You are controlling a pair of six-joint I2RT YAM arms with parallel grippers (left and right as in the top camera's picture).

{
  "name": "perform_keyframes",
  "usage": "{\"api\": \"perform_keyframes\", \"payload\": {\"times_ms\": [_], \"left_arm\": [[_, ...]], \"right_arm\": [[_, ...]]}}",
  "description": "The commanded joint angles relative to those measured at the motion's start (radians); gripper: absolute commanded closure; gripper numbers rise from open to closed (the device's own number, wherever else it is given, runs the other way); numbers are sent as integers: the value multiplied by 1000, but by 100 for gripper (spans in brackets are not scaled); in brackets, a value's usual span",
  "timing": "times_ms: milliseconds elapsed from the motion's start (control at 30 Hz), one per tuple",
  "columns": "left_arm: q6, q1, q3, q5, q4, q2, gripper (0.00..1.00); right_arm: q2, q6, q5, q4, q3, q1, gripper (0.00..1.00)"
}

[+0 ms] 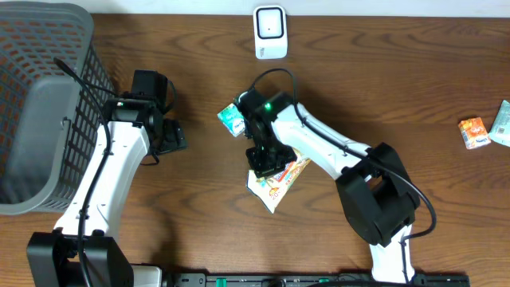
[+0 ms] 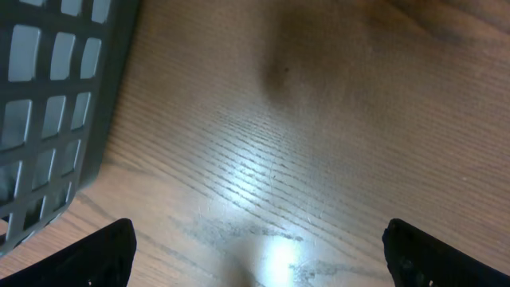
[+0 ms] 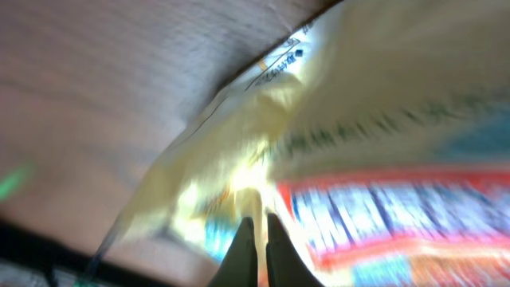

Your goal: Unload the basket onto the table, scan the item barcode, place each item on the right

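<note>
The item is a yellow and white snack packet point(image 1: 276, 182) with red and blue print, lying just below the table's middle. My right gripper point(image 1: 267, 159) is on its upper edge. In the right wrist view the packet point(image 3: 358, 119) fills the middle and right of the frame, blurred, and my right gripper point(image 3: 256, 231) is shut on the film at its edge. I cannot make out its barcode in the blur. The white scanner point(image 1: 270, 32) stands at the table's far edge, well apart from the packet. My left gripper point(image 1: 174, 137) is open with nothing in it, and in its wrist view the left gripper point(image 2: 259, 243) hangs over bare wood.
A grey mesh basket point(image 1: 32, 119) fills the left side, and its wall point(image 2: 56, 104) shows close to the left gripper. A small green pack point(image 1: 232, 118) lies beside the right arm's wrist. An orange pack point(image 1: 472, 132) and a pale one point(image 1: 502, 121) lie at the far right.
</note>
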Motion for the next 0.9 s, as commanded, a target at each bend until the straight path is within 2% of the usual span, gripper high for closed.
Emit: {"api": "perform_keyframes", "payload": {"times_ms": [0,167,400,733,867], "left_arm": [[-13,3,-4,-20,-4,0,2],[-13,3,-4,-20,-3,0,2],[-13,3,-4,-20,-4,0,2],[-13,3,-4,-20,-4,0,2],[-13,3,-4,-20,-4,0,2]], "right_arm": [[-9,-62,32,-108,160,-30,99],[-9,32,316,-209,246,-77,99],[-7,47,306,-178,187,-103,99],[-7,69,306,273,-182,-103,99],[-7,100,440,287,-197,-152,99]]}}
